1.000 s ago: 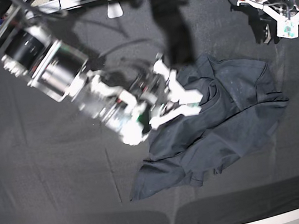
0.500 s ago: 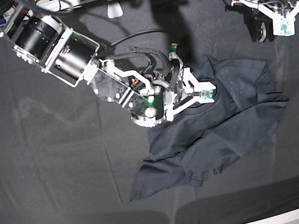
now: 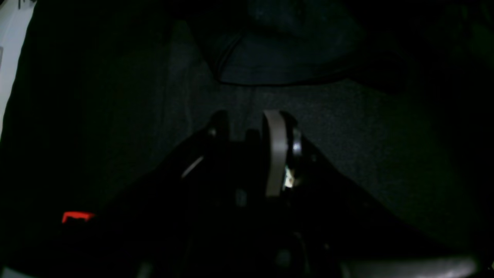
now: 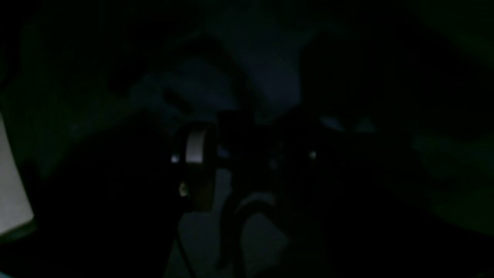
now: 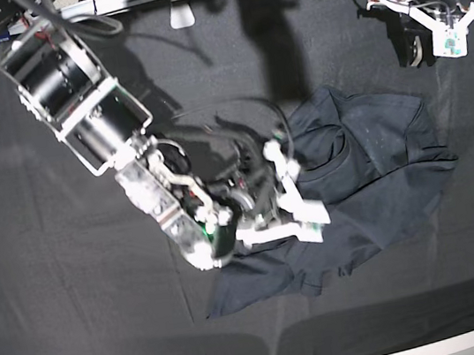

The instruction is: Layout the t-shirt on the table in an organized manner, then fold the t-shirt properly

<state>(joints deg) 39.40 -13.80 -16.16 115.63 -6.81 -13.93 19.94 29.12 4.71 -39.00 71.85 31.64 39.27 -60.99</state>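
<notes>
Slate-blue t-shirt (image 5: 371,175) lies crumpled as before, while the right gripper (image 5: 297,188) has moved sideways over its collar, jaws spread, gripping nothing; the left gripper (image 5: 446,32) idles part-open.

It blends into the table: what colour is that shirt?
Plain dark slate-blue t-shirt, clearest in the base view.

R arm (image 5: 72,86): fat black cylindrical segments w/ silver rims, white brackets nearer the wrist, thin black cables looped alongside, small green light near the wrist. R gripper (image 5: 297,191) had dark fingers. L gripper (image 5: 448,34): white angled bracket, black body, green light on top.
</notes>
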